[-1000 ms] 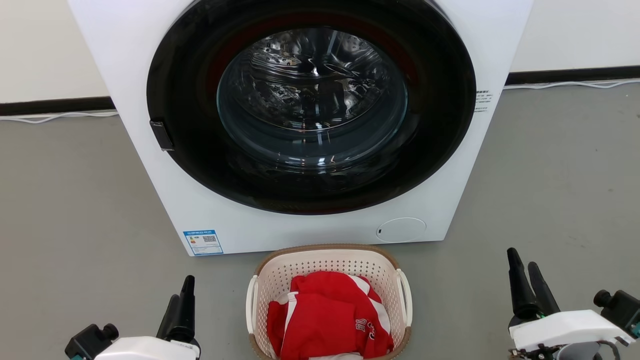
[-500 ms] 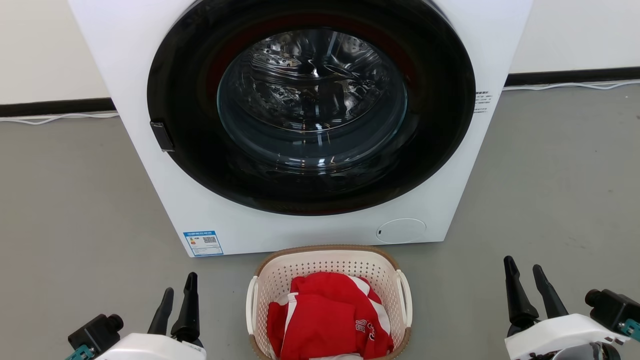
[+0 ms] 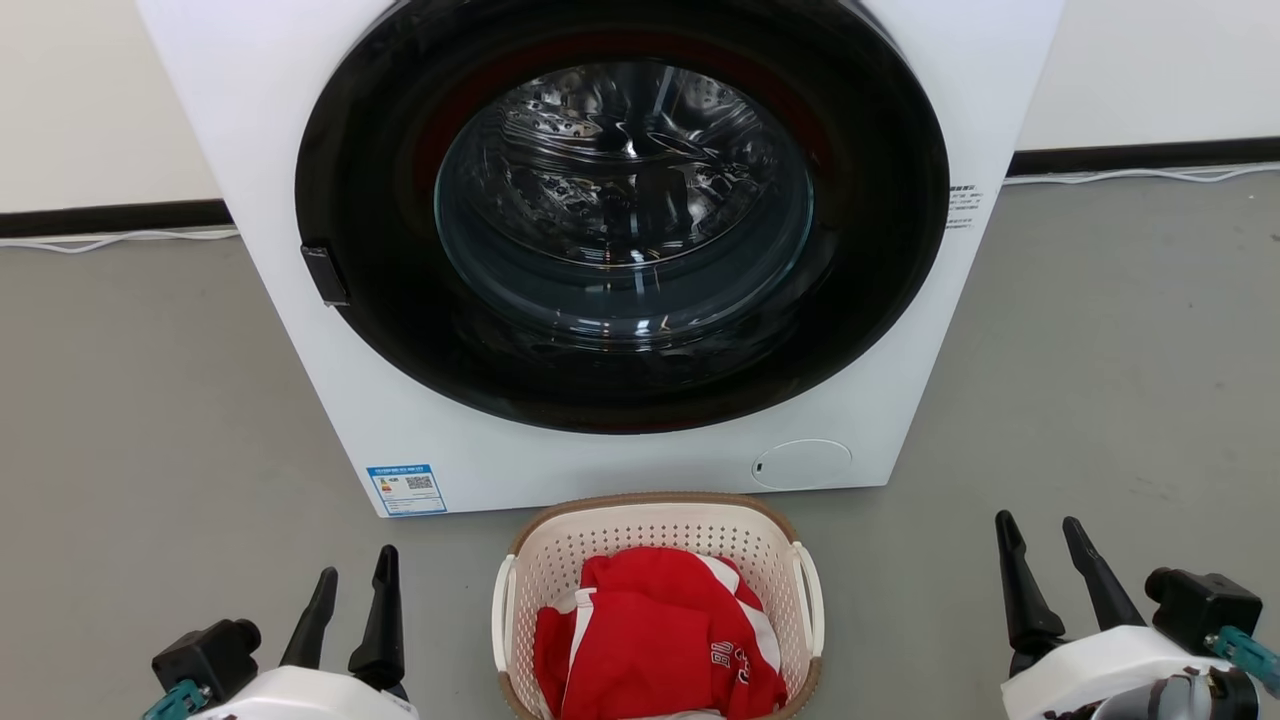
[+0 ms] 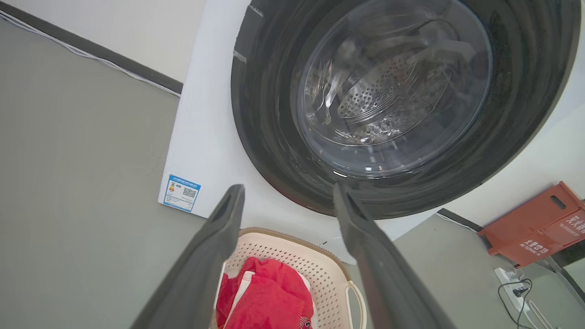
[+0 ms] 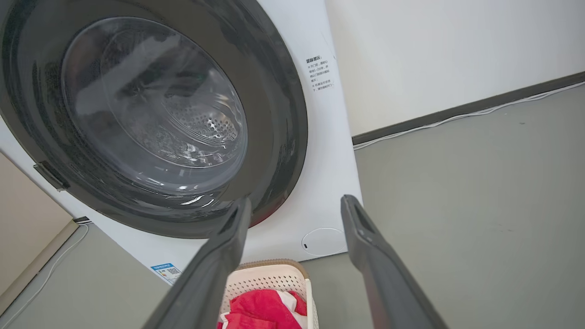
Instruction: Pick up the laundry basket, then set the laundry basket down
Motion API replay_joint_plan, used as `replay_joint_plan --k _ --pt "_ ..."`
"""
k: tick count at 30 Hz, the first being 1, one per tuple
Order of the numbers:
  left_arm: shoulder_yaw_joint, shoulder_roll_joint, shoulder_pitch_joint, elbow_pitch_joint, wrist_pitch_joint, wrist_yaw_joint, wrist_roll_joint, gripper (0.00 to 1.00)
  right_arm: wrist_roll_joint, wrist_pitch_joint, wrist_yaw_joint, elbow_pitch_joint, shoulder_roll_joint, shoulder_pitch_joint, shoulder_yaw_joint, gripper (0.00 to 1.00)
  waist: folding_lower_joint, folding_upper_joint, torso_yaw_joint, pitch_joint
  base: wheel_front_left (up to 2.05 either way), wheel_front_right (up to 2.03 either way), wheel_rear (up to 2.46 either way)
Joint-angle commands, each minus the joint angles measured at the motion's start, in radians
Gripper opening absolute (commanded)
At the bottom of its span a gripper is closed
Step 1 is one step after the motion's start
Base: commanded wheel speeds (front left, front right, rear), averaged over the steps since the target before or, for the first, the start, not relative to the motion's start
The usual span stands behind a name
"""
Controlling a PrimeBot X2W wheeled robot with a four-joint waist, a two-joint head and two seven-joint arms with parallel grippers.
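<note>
Right now the left gripper is hovering in front of the washing machine, off its lower left corner. Its two fingers are spread wide and holding nothing. The laundry basket is sitting on the floor directly in front of the washing machine, its far rim just beside the base panel, with a red garment lying inside. The right gripper is hanging equally wide and empty off the machine's lower right corner.

So the basket is lying between the two grippers, inward from each, with one white loop handle facing each side. Its long axis seems to be running along the front of the washing machine, though the near end is cut off. The left gripper is looking nearer to its handle than the right, so I judge the right arm is needing the longer reach inward.

The left wrist view is showing the basket's far handle and, beyond the machine's right side, an orange crate. The right wrist view is catching the basket's far corner.
</note>
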Motion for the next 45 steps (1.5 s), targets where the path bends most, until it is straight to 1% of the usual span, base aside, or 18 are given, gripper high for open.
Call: replay_joint_plan --k 1,8,16,31,45 --pt "0.025 0.011 -0.029 -0.025 -0.015 -0.008 0.035 1.0 -0.037 -0.018 0.011 -0.016 -0.018 -0.041 0.019 1.0 0.0 0.0 0.0 -0.001 0.0 0.0 0.0" --pt "0.03 0.012 -0.026 -0.028 -0.036 -0.009 0.127 1.0 -0.122 -0.038 0.012 -0.001 -0.021 -0.04 0.024 1.0 0.0 0.0 -0.001 -0.005 0.0 0.0 0.0" --pt "0.028 0.013 -0.025 -0.027 -0.057 -0.01 0.206 1.0 -0.208 -0.059 0.013 0.006 -0.024 -0.04 0.029 1.0 0.0 0.0 0.0 -0.004 0.0 0.0 0.0" --pt "0.031 0.015 -0.026 -0.021 -0.102 -0.011 0.373 1.0 -0.388 -0.103 0.015 0.016 -0.012 -0.023 0.033 1.0 0.0 0.0 -0.001 0.008 0.0 0.0 0.0" --pt "0.032 0.015 -0.026 -0.01 -0.102 -0.011 0.363 1.0 -0.384 -0.103 0.015 0.018 -0.003 -0.02 0.022 1.0 0.0 0.0 -0.005 0.012 0.0 0.0 0.0"
